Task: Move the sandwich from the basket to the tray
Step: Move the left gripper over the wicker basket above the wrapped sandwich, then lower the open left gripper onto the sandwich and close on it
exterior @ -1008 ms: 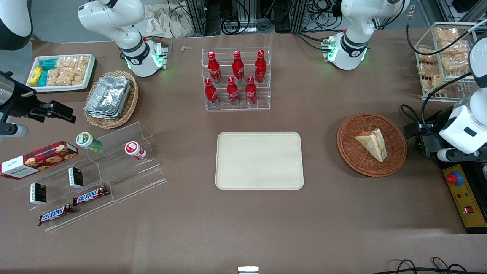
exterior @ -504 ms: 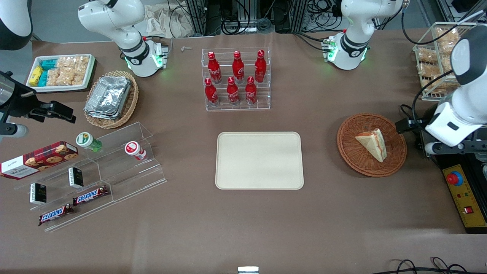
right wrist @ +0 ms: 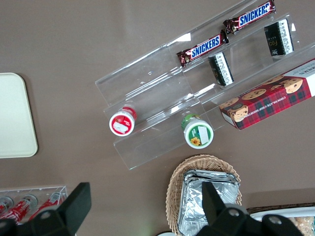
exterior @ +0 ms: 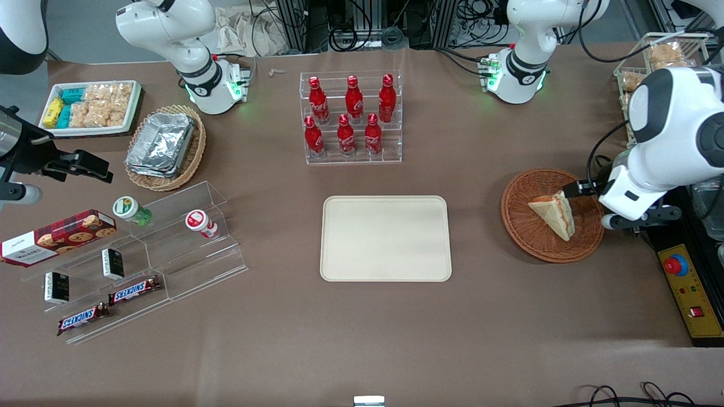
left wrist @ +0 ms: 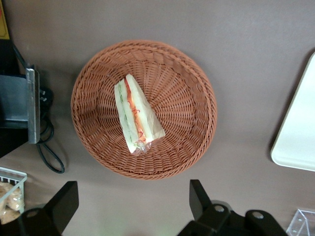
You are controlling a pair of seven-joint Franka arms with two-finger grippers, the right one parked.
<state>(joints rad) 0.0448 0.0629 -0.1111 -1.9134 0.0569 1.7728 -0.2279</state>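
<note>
The sandwich (left wrist: 137, 115) lies on its side near the middle of the round wicker basket (left wrist: 192, 83), its red, orange and green filling edge turned up and what looks like a bit of clear wrap at one corner. The basket sits on the brown table (exterior: 362, 328) toward the working arm's end, well apart from the cream tray (exterior: 386, 238), which stands bare.

What could go wrong from here is mostly in the grasp. The wedge is soft and tapered — fingers closing across the sloped faces could squeeze it out sideways or crush the bread, and fingers coming down off-centre could catch the basket's woven rim and drag the whole basket along. A loose hold could also let it drop on the way across the table to the tray.

The hand (left wrist: 133, 201) hovers above the basket's edge with its two fingers spread wide and empty; in the wrist view the sandwich lies just ahead of the gap between them, not yet under it, untouched.
</note>
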